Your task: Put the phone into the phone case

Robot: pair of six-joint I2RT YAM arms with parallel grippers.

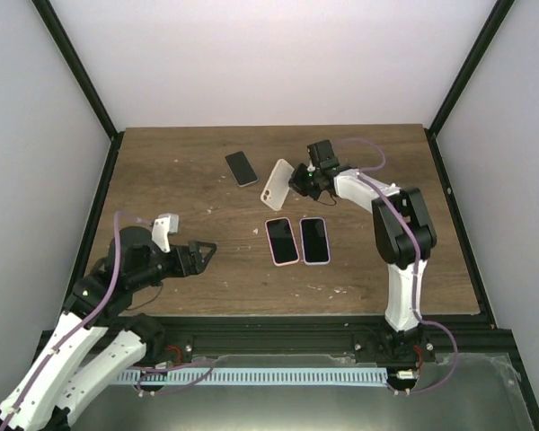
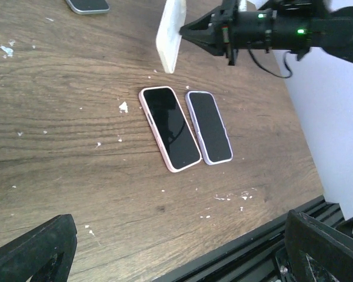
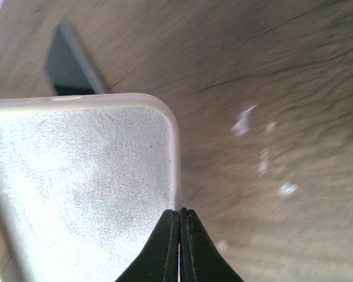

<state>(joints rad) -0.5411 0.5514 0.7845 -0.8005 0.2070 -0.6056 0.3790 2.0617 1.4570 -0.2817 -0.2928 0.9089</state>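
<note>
The right gripper (image 1: 298, 182) is clamped on one edge of the white phone case (image 1: 277, 184), held tilted over the desk (image 1: 368, 260). The bare phone (image 1: 241, 168) lies flat just beside it. The left gripper (image 1: 204, 250) gapes wide.

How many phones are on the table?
3: a bare black phone farther back; a pink-cased phone and a lilac-cased phone side by side in the middle. None seem hidden.

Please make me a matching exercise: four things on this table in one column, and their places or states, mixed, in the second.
1. white case
2. bare phone
3. pink-cased phone
4. lilac-cased phone

a. lies flat alone, leftmost
b. right of the side-by-side pair
c. pinched in the right gripper, jaws shut
d. left of the pair

Pairs: 1-c, 2-a, 3-d, 4-b
</note>
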